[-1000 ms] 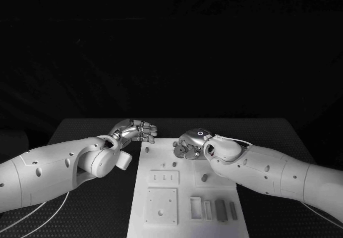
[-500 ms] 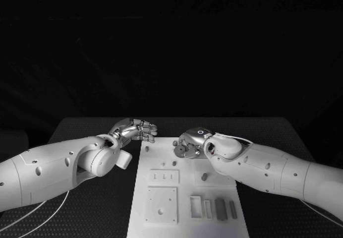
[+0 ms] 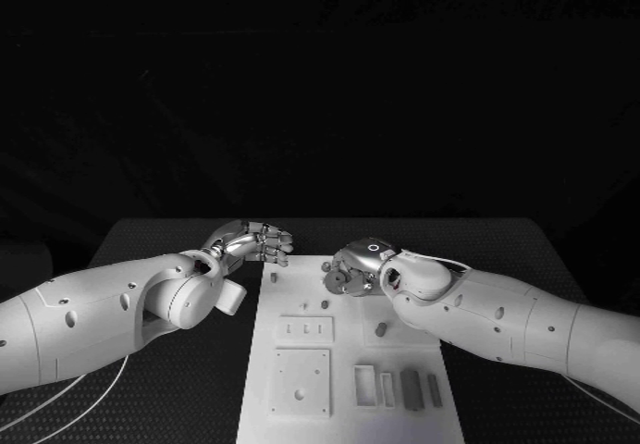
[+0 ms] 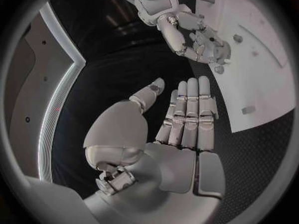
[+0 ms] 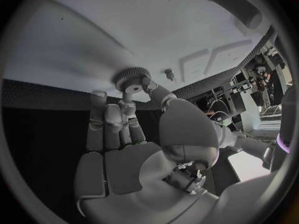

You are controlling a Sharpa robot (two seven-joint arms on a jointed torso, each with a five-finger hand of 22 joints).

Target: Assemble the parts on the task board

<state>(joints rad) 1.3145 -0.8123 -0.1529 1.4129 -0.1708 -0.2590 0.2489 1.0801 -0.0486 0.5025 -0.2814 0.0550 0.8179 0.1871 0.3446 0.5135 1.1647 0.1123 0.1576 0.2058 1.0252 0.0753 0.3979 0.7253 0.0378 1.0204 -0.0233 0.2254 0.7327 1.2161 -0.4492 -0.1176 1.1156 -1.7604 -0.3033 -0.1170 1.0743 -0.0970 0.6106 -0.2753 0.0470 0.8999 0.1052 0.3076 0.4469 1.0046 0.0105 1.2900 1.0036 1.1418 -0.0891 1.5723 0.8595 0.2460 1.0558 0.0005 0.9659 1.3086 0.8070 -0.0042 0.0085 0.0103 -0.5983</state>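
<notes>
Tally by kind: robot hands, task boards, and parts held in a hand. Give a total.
Hands: 2, left hand and right hand
Task board: 1
Held parts: 1, a round ridged part pinched by the right hand
Total: 4

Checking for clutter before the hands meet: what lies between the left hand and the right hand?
The head view shows the task board's far left corner between left hand and right hand; the left wrist view shows bare black table there.
</notes>
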